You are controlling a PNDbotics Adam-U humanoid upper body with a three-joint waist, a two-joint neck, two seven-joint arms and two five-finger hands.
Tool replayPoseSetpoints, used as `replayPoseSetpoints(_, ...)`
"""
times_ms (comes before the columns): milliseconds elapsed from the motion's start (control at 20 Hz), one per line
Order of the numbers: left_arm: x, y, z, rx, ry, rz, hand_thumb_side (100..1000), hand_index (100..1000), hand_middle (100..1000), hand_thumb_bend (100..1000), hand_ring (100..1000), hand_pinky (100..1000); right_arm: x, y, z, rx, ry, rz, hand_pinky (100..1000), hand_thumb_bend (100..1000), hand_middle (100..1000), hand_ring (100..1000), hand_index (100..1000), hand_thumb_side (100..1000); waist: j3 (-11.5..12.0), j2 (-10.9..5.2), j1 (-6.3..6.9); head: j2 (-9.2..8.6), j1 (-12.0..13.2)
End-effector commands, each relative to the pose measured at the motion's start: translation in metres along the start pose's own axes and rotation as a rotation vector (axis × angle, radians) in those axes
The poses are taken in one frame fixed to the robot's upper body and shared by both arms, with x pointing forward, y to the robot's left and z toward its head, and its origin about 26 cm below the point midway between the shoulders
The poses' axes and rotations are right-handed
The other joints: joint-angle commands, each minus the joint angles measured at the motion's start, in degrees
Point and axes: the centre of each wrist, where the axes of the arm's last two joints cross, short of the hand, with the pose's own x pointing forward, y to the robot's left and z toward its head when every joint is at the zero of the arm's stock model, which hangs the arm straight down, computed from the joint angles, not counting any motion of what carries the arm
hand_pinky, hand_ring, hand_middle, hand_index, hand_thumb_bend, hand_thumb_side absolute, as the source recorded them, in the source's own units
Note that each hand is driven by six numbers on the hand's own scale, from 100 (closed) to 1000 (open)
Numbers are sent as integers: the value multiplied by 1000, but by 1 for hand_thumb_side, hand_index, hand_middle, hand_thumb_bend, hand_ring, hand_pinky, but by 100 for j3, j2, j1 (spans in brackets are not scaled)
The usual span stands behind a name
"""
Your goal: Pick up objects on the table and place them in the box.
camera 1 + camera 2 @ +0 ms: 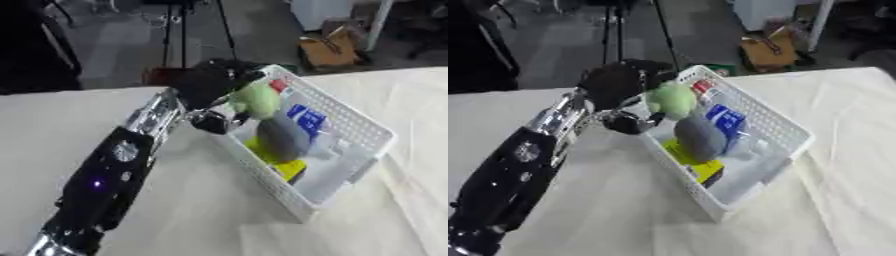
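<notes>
Placing step: the left hand (210,82), fingers curled round a pale green soft object (256,99), holds it over the white box (372,131); next, the fingers should open to drop it in.

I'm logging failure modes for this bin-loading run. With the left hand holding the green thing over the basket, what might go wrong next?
1. The left hand holds the pale green soft object above the white basket's near wall, not its middle; released now, it may catch the rim or fall outside.
2. The basket is already piled with a grey object, a blue package and a yellow item, so the green one may roll off the heap.
</notes>
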Motion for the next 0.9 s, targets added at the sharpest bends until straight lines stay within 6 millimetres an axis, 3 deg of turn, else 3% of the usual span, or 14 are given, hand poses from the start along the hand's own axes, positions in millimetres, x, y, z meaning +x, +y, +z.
replayPoseSetpoints(50,-7,18,-4,35,2,-37,671,1000,1000,522,991,790,5,1,-7,-7,-27,-18,773,100,616,704,776,863,-20,-88,-10,-67,14)
replayPoseSetpoints(200,-6,19,-4,49,6,-46,753,1000,1000,626,1000,801,5,1,-7,-8,-28,-20,773,100,616,704,777,861,-28,-81,1,-74,9)
replayPoseSetpoints(600,-5,19,-4,72,4,-51,753,1000,1000,574,1000,796,5,0,-7,-9,-29,-18,773,100,616,705,776,862,-21,-73,0,-61,-7)
replayPoseSetpoints(650,-5,21,-3,88,5,-47,708,1000,1000,448,984,795,4,0,-7,-9,-29,-18,773,100,616,704,776,864,-16,-79,-4,-57,-12)
replayPoseSetpoints(800,-4,28,-1,135,7,-27,708,1000,1000,448,984,795,4,0,-7,-10,-31,-16,773,100,616,704,776,864,-7,-88,-8,-51,-22)
replayPoseSetpoints(850,-7,42,2,240,15,-3,652,1000,949,100,880,774,4,-1,-7,-11,-32,-9,773,100,615,704,776,869,33,-120,-18,-25,-87)
replayPoseSetpoints(900,-9,56,11,361,18,44,652,1000,949,100,880,774,3,-2,-7,-13,-35,-1,773,100,615,704,776,869,70,-143,-20,-3,-140)
